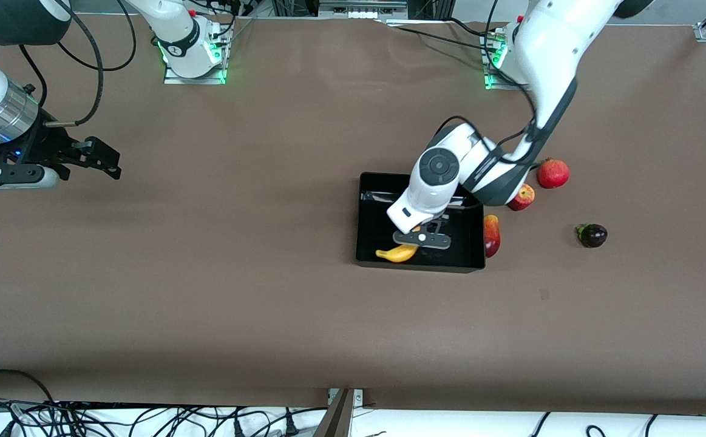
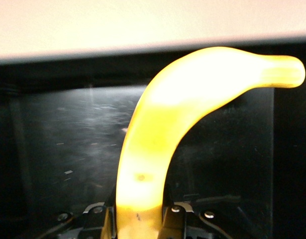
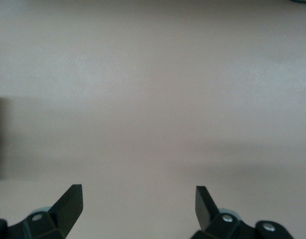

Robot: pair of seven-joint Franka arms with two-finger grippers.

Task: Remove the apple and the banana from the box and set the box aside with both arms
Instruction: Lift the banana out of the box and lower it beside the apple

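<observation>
Already the left gripper (image 1: 416, 238) is rising from the box (image 1: 377, 206), its fingers clamped on one end of the banana (image 1: 396, 253), and the left wrist view shows the banana (image 2: 162, 149) running away from the jaws in a curve toward the box's wall. The banana hangs over the part of the box nearest the front camera, its long axis roughly along that wall, with the free tip pointing toward the right arm's end of the table. What the next move turns on, in my judgement, is that low wall: the fruit must rise above the rim before it travels sideways, or the free tip may catch. The apple (image 1: 521, 197) sits on the table just outside the box, toward the left arm's end, close to a mango (image 1: 492, 235) that touches the box's wall, a pomegranate (image 1: 553, 173) and a dark fruit (image 1: 592, 235) (so that side is crowded). Open table lies on the box's front-camera side and toward the right arm. The right gripper (image 1: 95, 159) waits well apart over bare table, fingers spread.
</observation>
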